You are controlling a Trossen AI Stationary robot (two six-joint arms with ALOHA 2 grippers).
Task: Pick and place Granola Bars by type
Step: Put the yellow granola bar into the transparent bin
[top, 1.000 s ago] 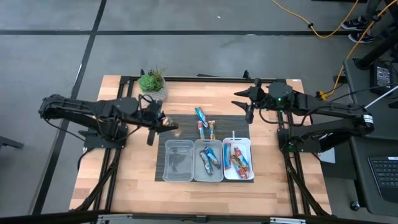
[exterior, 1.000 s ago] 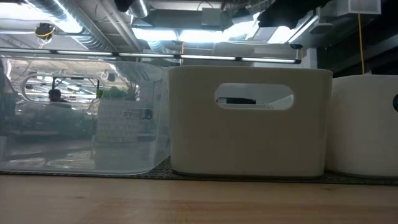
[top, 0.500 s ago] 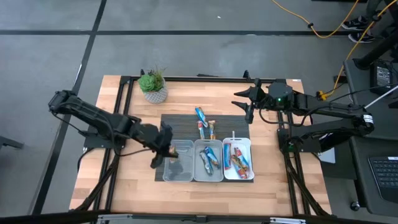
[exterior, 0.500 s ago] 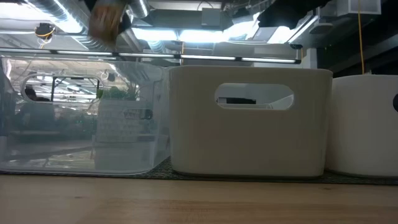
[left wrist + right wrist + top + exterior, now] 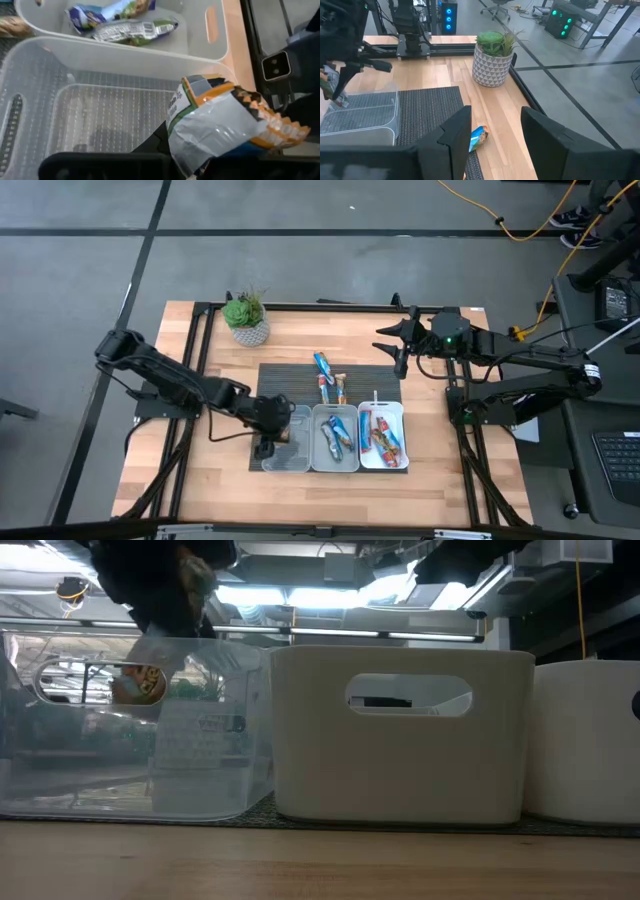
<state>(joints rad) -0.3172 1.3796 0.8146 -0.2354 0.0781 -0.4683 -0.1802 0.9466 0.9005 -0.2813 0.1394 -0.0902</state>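
While the left hand (image 5: 265,442) hangs over the clear tray (image 5: 286,462), its fingers are pinched narrow on one silvery-white granola bar (image 5: 225,117) with orange ends. The left wrist view shows that bar jutting forward out of the grip, its long axis angled across the tray's width, with the empty ribbed tray floor directly beneath it. My reading is that the coming move turns on this: bar above tray, not yet touching the floor, so a straight drop should land it inside.

Containers, counted outward from the left hand:
- Clear tray: directly below; nothing in it.
- Middle tray (image 5: 319,461): just beyond the clear tray's far wall; holds blue-wrapped bars (image 5: 338,432).
- Far tray (image 5: 401,432): beyond the middle one; holds red-orange bars (image 5: 382,436).

Loose stock: three bars (image 5: 330,378), blue and orange-red, lie on the dark mat (image 5: 290,378) well apart from the left hand, roughly between the two arms, long axes running away from the tray row.

Right hand (image 5: 401,350): parked at the far worktop (image 5: 220,490) edge, fingers half apart, holding nothing; one blue loose bar (image 5: 477,138) lies just ahead of it, so it looks the nearer arm for the loose stock.

Other: potted plant (image 5: 245,317) on the worktop corner.
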